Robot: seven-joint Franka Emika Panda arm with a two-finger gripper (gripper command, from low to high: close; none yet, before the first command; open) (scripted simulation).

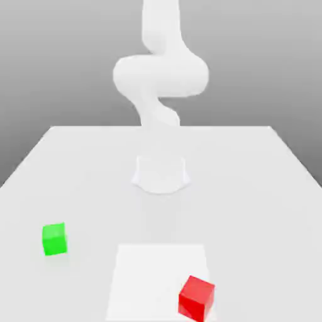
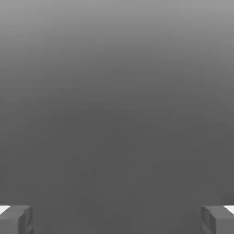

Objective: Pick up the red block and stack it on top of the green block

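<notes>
Hand view: the pincer [image 2: 117,220] has its 2 fingertips [image 2: 16,219] far apart, 1 at each side of the picture, with a wide bare gap between them. Nothing sits in that gap and nothing is held; beyond the tips lies a plain grey surface, paler farther off and darker close to the pincer.

Exterior view: the white arm [image 1: 161,75] rises from a round base [image 1: 161,174] set on the pale table [image 1: 264,188], bends in a thick elbow and runs out through the top of the picture.

The red block [image 1: 197,297] rests flat on the table at the near edge, toward the exterior view's right, on the corner of a slightly brighter square patch [image 1: 151,277] of the tabletop. The green block [image 1: 54,239] rests flat toward the exterior view's left, a little farther back than the red one and off the patch. The 2 blocks are well apart from each other and from the arm's base.

Neither block lies between the pincer's fingertips or near them in the hand view, so how far each block stands from the pincer cannot be told from these pictures.
</notes>
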